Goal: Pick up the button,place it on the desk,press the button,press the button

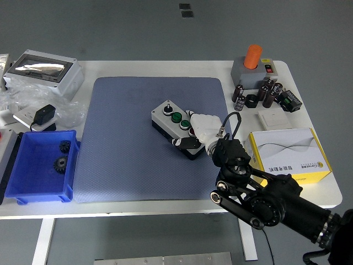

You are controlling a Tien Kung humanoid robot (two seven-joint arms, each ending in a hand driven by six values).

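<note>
One hand (197, 131), right, fingers curled, gripping button box (172, 120) on mat (127, 138).

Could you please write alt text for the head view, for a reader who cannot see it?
The robot's right hand grips the near end of a grey button box lying on a blue-grey mat on a white table. A blue bin holding black gears sits at left; a yellow and white box and an orange-topped grey box sit at right.
</note>
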